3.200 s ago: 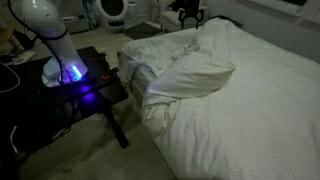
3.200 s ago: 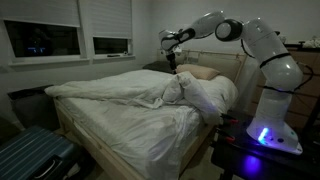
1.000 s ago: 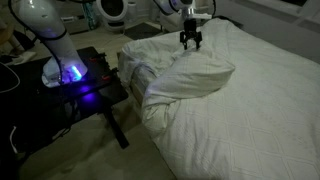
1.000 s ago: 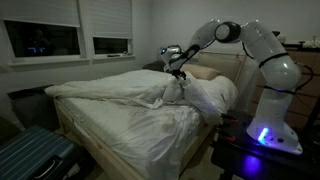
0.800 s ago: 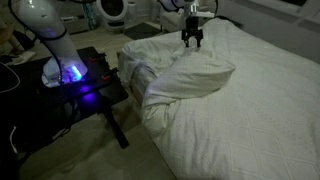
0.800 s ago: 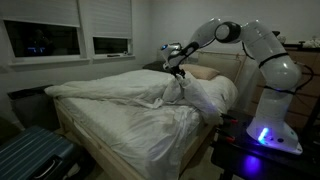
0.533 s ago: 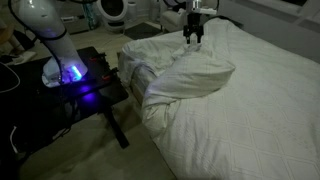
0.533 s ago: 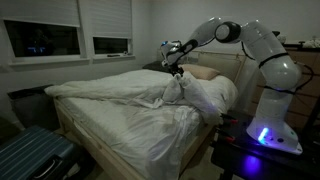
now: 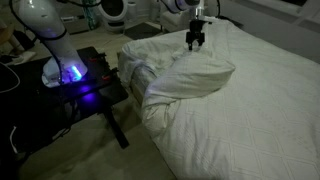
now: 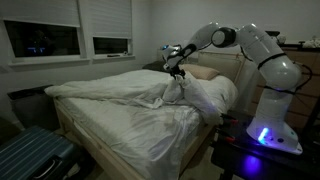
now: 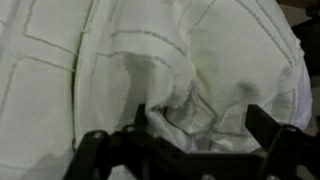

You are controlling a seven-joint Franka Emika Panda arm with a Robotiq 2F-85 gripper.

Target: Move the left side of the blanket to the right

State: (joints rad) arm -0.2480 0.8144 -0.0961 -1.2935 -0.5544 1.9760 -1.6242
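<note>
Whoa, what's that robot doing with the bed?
A white robot arm is reaching over the bed. Its gripper is right above a bunched-up hump of the big white blanket. In the wrist view the jaws stand wide apart with wrinkly fabric between them, so it doesn't look like it has pinched the blanket yet.

No readable text, labels, brands or numbers anywhere.
</note>
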